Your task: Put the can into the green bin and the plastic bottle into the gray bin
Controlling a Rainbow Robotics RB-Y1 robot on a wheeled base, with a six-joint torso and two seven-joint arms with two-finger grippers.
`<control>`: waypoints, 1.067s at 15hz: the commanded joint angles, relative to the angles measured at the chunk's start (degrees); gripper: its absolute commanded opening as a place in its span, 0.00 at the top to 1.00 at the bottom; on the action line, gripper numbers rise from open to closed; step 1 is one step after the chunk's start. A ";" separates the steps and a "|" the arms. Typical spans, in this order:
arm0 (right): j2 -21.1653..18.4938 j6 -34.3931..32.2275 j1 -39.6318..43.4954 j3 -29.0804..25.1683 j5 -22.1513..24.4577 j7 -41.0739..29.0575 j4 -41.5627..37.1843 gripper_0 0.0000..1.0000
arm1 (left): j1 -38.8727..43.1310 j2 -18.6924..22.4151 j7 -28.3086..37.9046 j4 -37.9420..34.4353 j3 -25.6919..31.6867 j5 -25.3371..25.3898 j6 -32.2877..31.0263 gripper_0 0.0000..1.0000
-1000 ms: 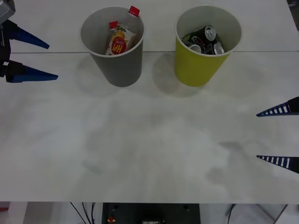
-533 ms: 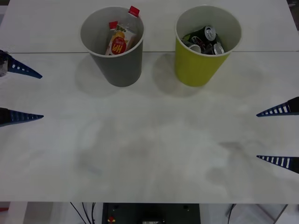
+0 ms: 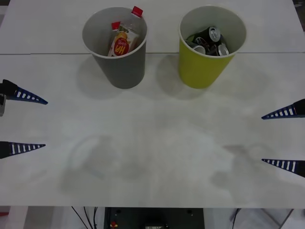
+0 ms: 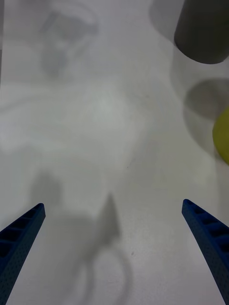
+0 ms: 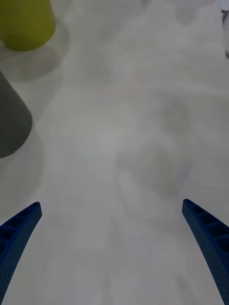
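plastic bottle (image 3: 121,42) in gray bin (image 3: 115,47) | cans in green bin (image 3: 209,47) | left gripper (image 3: 29,123) fingers apart | right gripper (image 3: 285,139) fingers apart

Spread fingers (image 5: 19,228) over bare table (image 5: 124,119)

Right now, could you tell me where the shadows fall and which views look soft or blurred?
Front view: the gray bin and the green bin throw soft shadows to their left on the white table; faint arm shadows lie near its front. Right wrist view: a soft grey shadow of the right gripper on the table. Left wrist view: softest, with smeared table marks ahead of the left gripper.
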 commanded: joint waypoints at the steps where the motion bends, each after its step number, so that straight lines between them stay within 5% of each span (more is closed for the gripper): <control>1: 0.00 0.00 0.00 0.00 0.00 0.00 0.00 0.00 | 2.90 -2.98 -4.43 -1.62 1.36 -1.46 -0.68 0.00; 16: 0.00 0.00 0.00 0.00 0.00 0.00 0.00 0.00 | 7.56 -7.29 -7.50 -4.79 2.15 -1.46 -1.91 0.00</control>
